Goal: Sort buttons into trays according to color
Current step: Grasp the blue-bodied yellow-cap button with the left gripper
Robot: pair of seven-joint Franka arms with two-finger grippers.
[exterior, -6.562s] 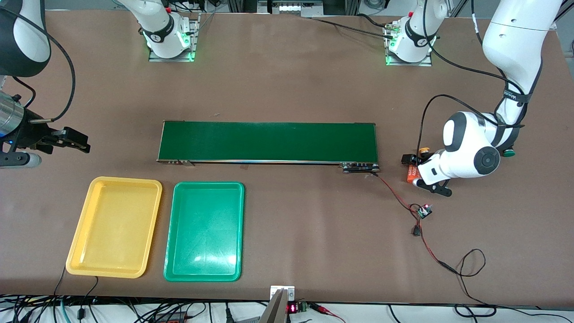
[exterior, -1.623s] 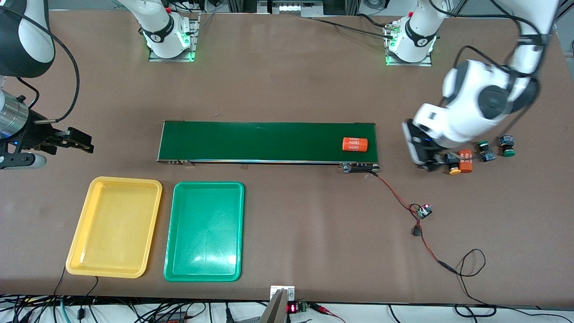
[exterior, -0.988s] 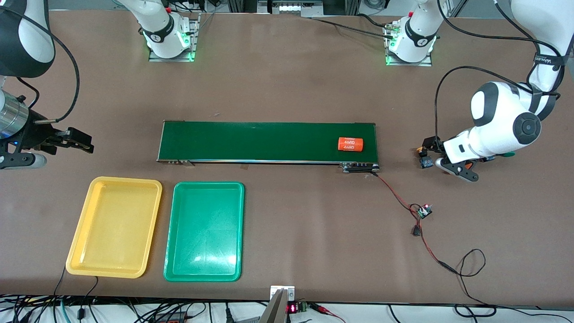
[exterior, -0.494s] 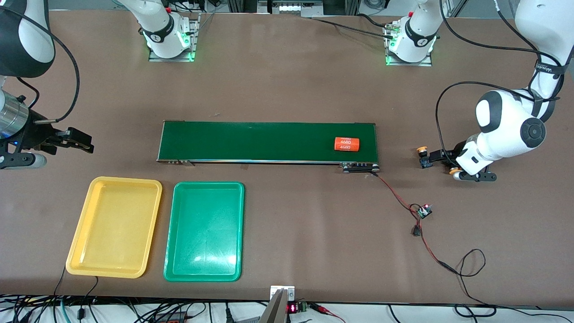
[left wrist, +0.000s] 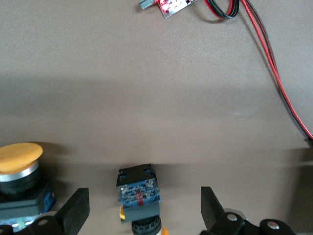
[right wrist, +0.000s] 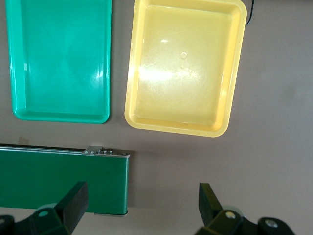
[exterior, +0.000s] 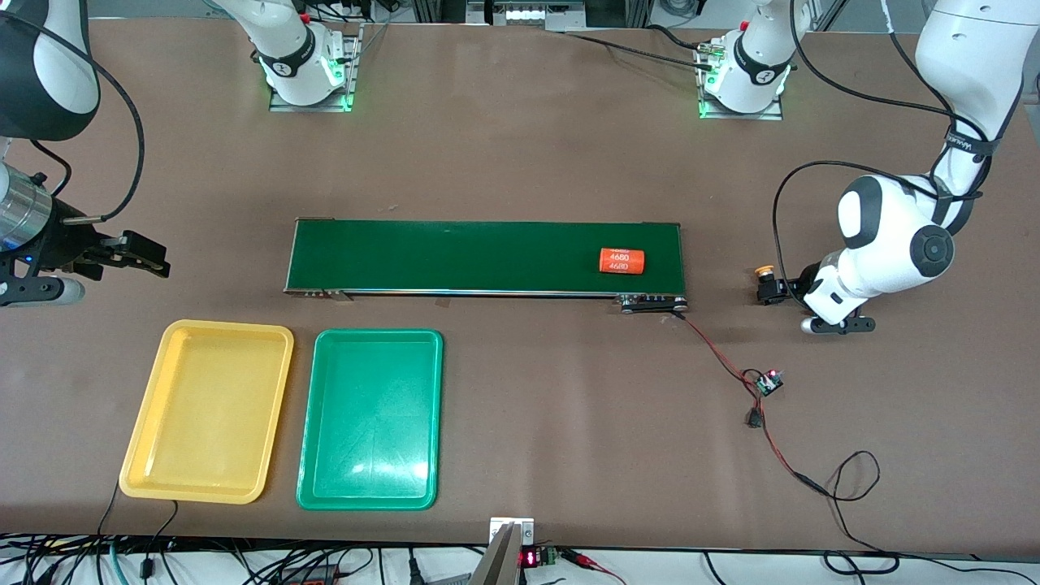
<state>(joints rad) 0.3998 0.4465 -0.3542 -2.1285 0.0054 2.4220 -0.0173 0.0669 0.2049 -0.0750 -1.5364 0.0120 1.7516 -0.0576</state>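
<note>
Left gripper [left wrist: 142, 210], fingers spread wide, straddles a yellow-capped button [left wrist: 139, 200] lying on the table [exterior: 520, 146]. Right gripper [right wrist: 142, 205], also open, waits above the conveyor belt [right wrist: 58, 178] end.

Left claw [left wrist: 142, 215]: low at the worktop, fingers spread wide. Right claw [right wrist: 139, 215]: raised, fingers spread wide, arm waiting.

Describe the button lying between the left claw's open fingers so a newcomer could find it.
Start at the conveyor belt; past its left arm's end the left claw sits low over the table. Between its fingers lies a button, tipped over, unlike the upright button beside it.
</note>
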